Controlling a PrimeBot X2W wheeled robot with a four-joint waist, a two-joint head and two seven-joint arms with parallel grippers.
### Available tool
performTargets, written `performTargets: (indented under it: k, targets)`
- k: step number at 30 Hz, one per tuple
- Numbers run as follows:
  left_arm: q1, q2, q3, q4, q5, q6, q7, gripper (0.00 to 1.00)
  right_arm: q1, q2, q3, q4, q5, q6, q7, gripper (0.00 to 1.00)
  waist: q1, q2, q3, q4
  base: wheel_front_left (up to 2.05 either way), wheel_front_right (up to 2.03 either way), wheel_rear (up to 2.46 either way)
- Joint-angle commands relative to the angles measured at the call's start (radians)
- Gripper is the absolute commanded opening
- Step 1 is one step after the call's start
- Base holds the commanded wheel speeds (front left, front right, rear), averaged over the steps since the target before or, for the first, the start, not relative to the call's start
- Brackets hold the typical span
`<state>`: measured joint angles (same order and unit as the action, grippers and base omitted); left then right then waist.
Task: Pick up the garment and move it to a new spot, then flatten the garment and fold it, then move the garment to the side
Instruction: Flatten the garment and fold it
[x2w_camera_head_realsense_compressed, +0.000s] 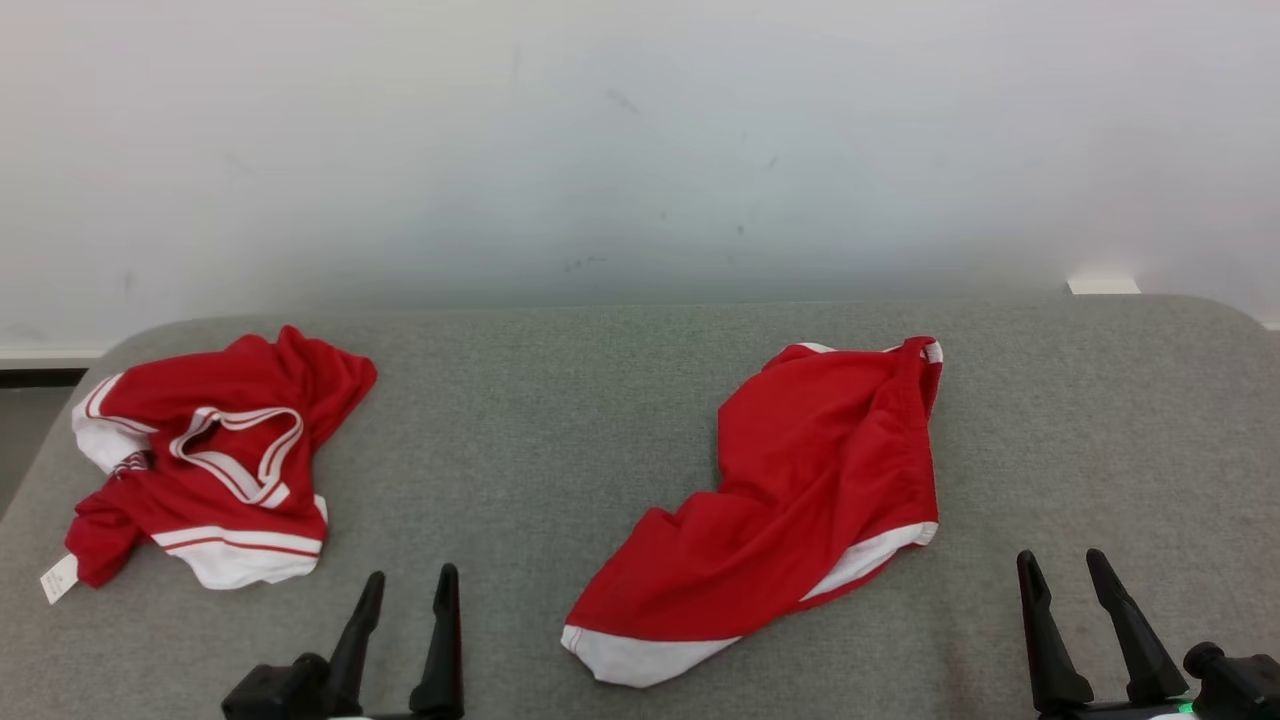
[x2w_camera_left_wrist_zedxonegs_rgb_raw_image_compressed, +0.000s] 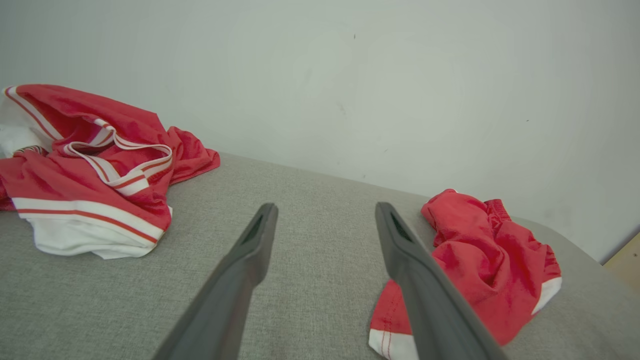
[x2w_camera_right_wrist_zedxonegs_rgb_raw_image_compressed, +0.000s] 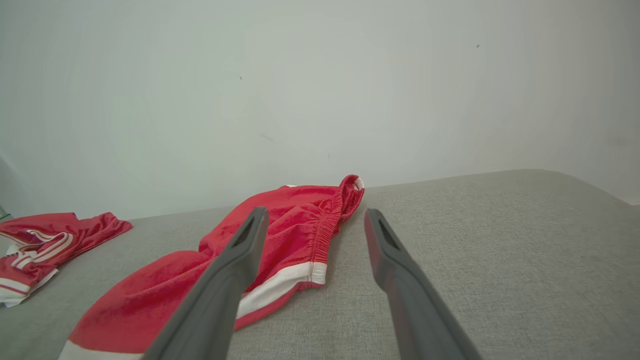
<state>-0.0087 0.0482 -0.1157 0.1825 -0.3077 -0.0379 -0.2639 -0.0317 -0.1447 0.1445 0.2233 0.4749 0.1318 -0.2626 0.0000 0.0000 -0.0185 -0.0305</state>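
**Presently: both tools open, two red garments on the grey worktop**

Nearest me in the head view, my left tool (x2w_camera_head_realsense_compressed: 412, 575) sits at the lower left and my right tool (x2w_camera_head_realsense_compressed: 1060, 556) at the lower right. Both have their fingers spread apart and grip nothing. Each hangs just above the grey cloth-covered worktop (x2w_camera_head_realsense_compressed: 520, 450), clear of the clothing.

Between the two tools, and a little further out, lie the red shorts (x2w_camera_head_realsense_compressed: 810, 480). They are crumpled and slanted, with a white hem at the near end and the waistband at the far end. In the left wrist view the shorts (x2w_camera_left_wrist_zedxonegs_rgb_raw_image_compressed: 480, 260) show partly behind the right-hand finger of the left tool (x2w_camera_left_wrist_zedxonegs_rgb_raw_image_compressed: 326, 206). In the right wrist view the right tool (x2w_camera_right_wrist_zedxonegs_rgb_raw_image_compressed: 316, 211) points along the waistband side of the shorts (x2w_camera_right_wrist_zedxonegs_rgb_raw_image_compressed: 300, 225).

Well apart from them, at the far left of the worktop, the red jersey (x2w_camera_head_realsense_compressed: 215, 500) lies bunched up, its white-striped collar facing up and a small white label (x2w_camera_head_realsense_compressed: 58, 578) at its near left corner.

Beyond the worktop stands a plain pale wall (x2w_camera_head_realsense_compressed: 640, 150).
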Motion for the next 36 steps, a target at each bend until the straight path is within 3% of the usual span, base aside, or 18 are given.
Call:
performTargets:
  k: [1,12,17,23,36]
  targets:
    - [0.003,0.004,-0.001,0.000,0.015,-0.001,-0.001,1.00,0.004,0.002,-0.003,-0.011,-0.008,-0.002,-0.003,1.00,0.0000,0.0000,0.001,0.008,0.00,0.00,0.00]
    - [-0.020,0.004,-0.047,0.046,-0.017,-0.022,-0.001,1.00,-0.003,-0.025,0.012,0.013,-0.003,-0.002,-0.002,1.00,0.0000,0.0000,0.002,0.026,0.00,0.00,0.00]
    - [-0.092,0.005,-0.136,0.175,-0.023,-0.058,0.047,1.00,-0.098,-0.112,0.153,0.126,0.068,-0.003,0.044,1.00,0.0000,0.0000,0.018,0.030,0.00,0.00,0.00]
    - [-0.195,0.023,-0.212,0.263,-0.048,-0.084,0.189,1.00,-0.243,-0.198,0.293,0.214,0.200,-0.002,0.097,1.00,0.0000,0.0000,0.080,0.037,0.00,0.00,0.00]
    - [-0.331,0.054,-0.344,0.359,-0.122,-0.091,0.305,1.00,-0.470,-0.267,0.552,0.357,0.451,-0.002,0.160,1.00,0.0000,0.0000,0.182,0.061,0.00,0.00,0.00]
